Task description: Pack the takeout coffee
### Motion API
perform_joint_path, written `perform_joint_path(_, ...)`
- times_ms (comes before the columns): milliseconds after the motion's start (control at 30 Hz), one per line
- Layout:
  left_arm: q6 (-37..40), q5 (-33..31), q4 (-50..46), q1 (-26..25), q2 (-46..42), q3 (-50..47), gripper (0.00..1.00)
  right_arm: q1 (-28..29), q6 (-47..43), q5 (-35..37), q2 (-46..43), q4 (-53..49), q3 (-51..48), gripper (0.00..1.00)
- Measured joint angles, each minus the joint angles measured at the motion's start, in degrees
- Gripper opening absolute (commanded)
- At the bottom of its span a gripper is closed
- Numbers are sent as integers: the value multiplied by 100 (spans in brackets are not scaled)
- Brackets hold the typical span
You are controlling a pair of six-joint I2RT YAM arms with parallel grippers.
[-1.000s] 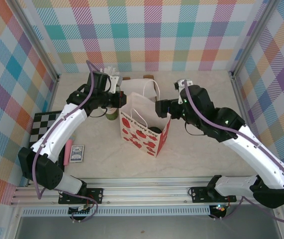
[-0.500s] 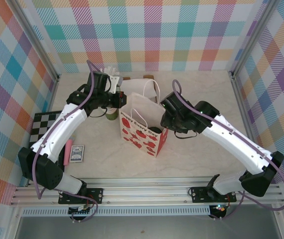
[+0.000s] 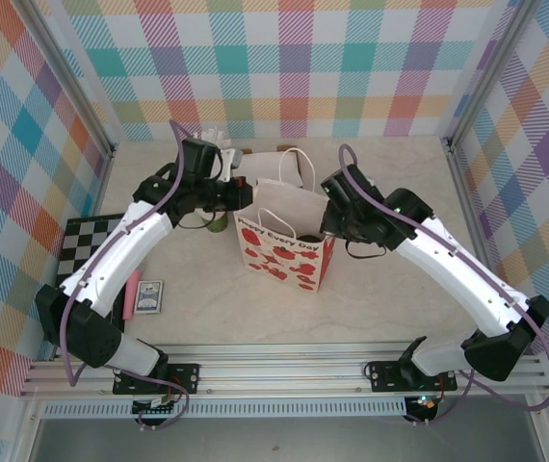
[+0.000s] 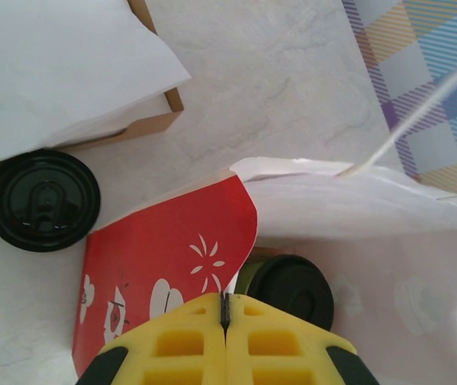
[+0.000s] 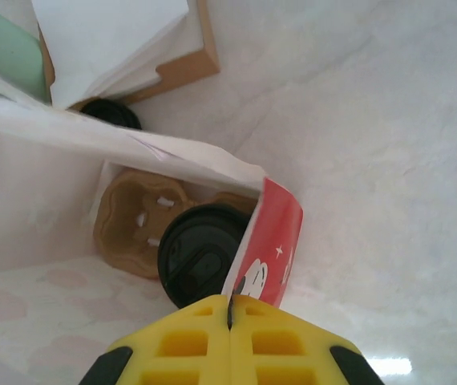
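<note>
Down at the bottom of the paper bag (image 5: 275, 241) is the takeout coffee (image 5: 200, 255). You're mostly looking at its round black lid from above, with just a sliver of green side showing in the left wrist view. It's right up against a brown cardboard cup carrier (image 5: 132, 216) that's also in the bag, but I can't tell if it's actually seated in a slot. The left gripper (image 4: 226, 305) has its yellow fingers pressed together, pinching the bag's red-printed rim on the left side. The right gripper (image 5: 230, 305) is doing the same, clamped on the rim at the bag's right corner, so the mouth is spread between the two. Outside the bag, just behind its left side, a loose black lid (image 4: 42, 200) lies flat on the marble-look counter (image 4: 277, 96). It's touching a brown box (image 4: 160, 120) stuffed with white paper. A pale green cup (image 5: 0, 48) stands close behind the bag too, beside that box.
</note>
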Motion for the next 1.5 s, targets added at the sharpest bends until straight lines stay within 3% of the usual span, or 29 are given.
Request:
perform_joint_path(233, -686, -487, 114, -372, 2, -4, 0, -826, -1263, -487, -15, 699, -107, 0)
perform_joint_path(533, -1222, -1137, 129, -852, 48, 52, 0, -1604, -2201, -1154, 92, 1069, -116, 1)
perform_joint_path(1200, -1279, -1825, 280, -1029, 1292, 1405, 0, -3134, -2957, -2623, 291, 2400, -732, 0)
perform_joint_path(1500, -1349, -1567, 284, -1049, 1711, 1692, 0, -3377, -3112, -2887, 717, 2481, -566, 0)
